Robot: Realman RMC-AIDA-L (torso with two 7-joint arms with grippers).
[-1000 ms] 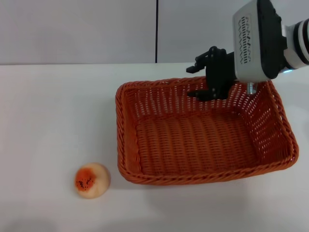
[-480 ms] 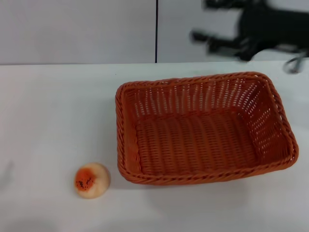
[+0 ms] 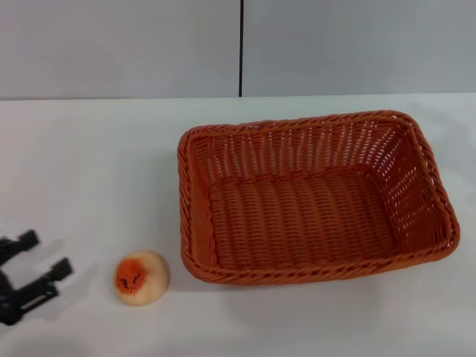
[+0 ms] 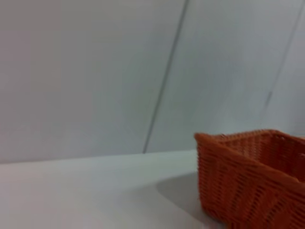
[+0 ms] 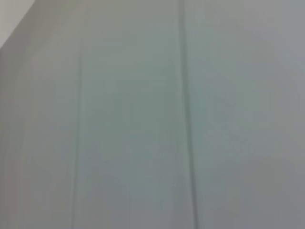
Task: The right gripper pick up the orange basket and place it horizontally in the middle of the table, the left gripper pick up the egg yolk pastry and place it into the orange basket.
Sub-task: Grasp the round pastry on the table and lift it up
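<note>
The right gripper, which a second ago had its claw over the far right wall of the orange basket (image 3: pixel 312 201) and half a second ago was a blur lifting away toward one o'clock, has now left the head view altogether; its wrist camera faces only a grey panelled wall (image 5: pixel 152 114). Meanwhile the left gripper (image 3: pixel 33 271), absent from both earlier pictures, has come in at about eight o'clock, low over the table (image 3: pixel 89 171), fingers spread apart, near the egg yolk pastry (image 3: pixel 141 277) but not touching it.
</note>
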